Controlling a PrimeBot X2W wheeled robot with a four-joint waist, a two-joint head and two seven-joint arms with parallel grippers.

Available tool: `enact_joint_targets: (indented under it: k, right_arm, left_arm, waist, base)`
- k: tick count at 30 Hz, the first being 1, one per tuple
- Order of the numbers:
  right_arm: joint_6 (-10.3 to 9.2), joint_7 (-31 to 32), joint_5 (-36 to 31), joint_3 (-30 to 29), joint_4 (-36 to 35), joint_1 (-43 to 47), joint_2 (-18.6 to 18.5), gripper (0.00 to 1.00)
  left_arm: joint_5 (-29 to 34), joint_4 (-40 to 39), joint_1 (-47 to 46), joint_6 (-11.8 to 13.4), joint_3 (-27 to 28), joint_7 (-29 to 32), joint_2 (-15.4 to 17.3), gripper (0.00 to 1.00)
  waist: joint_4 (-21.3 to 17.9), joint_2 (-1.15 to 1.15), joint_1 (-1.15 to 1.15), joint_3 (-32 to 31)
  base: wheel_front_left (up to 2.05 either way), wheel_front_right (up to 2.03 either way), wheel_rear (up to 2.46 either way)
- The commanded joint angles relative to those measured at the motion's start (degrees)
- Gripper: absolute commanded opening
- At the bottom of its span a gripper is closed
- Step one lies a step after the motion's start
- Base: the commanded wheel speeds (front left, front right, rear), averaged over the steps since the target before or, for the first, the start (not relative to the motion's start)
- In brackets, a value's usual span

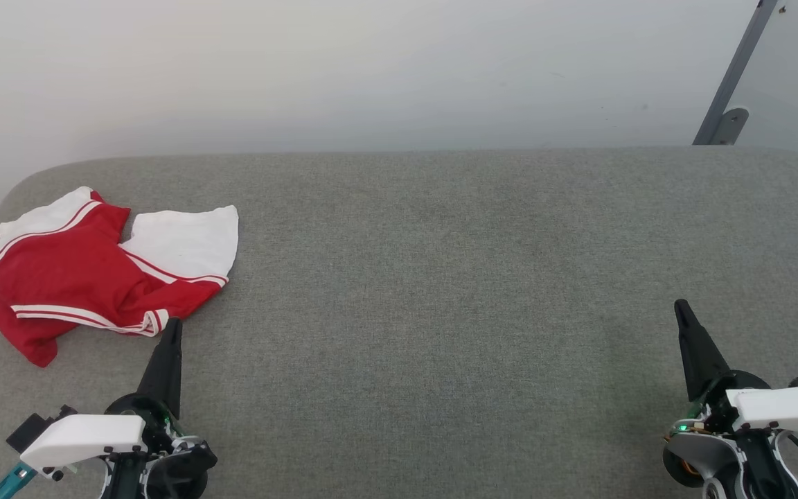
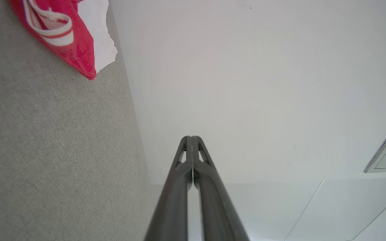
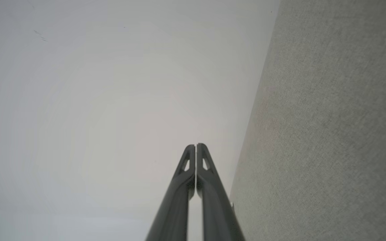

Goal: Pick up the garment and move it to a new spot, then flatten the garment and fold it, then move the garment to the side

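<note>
Left fingers (image 2: 174,194) pressed together; garment (image 1: 73,277) crumpled, red, white sleeves.

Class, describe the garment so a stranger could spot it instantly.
Find the wide grey padded surface below the white wall. At its left end, just beyond the left gripper, lies the crumpled garment. Its red body and white sleeves stand out.

Left gripper (image 1: 174,323): lower left of the head view, fingers pressed tight together, holding nothing, pointing up and leaning slightly right.
Right gripper (image 1: 681,305): lower right, fingers likewise pressed together and empty, pointing up and leaning slightly left.
Left wrist: white cover, tilted.
Right wrist: white cover, small green light lit beside it.
Arms: well apart.
</note>
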Motion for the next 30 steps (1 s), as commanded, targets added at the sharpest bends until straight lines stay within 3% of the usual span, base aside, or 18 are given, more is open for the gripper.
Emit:
enact_joint_targets:
  k: [1,21,22,30]
  right_arm:
    - [0.0,0.03,0.25,-0.03,0.04,-0.23,0.08,0.0]
    - [0.0,0.03,0.25,-0.02,0.03,-0.23,0.08,0.0]
    - [-0.01,0.0,0.0,0.0,0.0,0.0,0.0,1.0]
    - [-0.02,-0.27,-0.3,0.23,2.72,0.37,0.11,1.0]
  left_arm:
    - [0.16,-0.04,-0.8,-0.33,0.03,0.1,0.1,0.0]
    - [0.16,-0.05,-0.8,-0.33,0.03,0.09,0.1,0.0]
    - [0.0,0.0,0.0,0.0,0.0,0.0,0.0,1.0]
    - [0.93,1.86,0.99,0.12,0.07,-0.8,-0.22,1.0]
  waist:
    - [0.0,0.0,0.0,0.0]
    - [0.0,0.0,0.0,0.0]
    - [0.0,0.0,0.0,0.0]
    - [0.01,0.0,0.0,0.0]
  base:
    - [0.0,0.0,0.0]
    - [0.0,0.0,0.0]
    - [0.0,0.0,0.0]
    - [0.0,0.0,0.0]
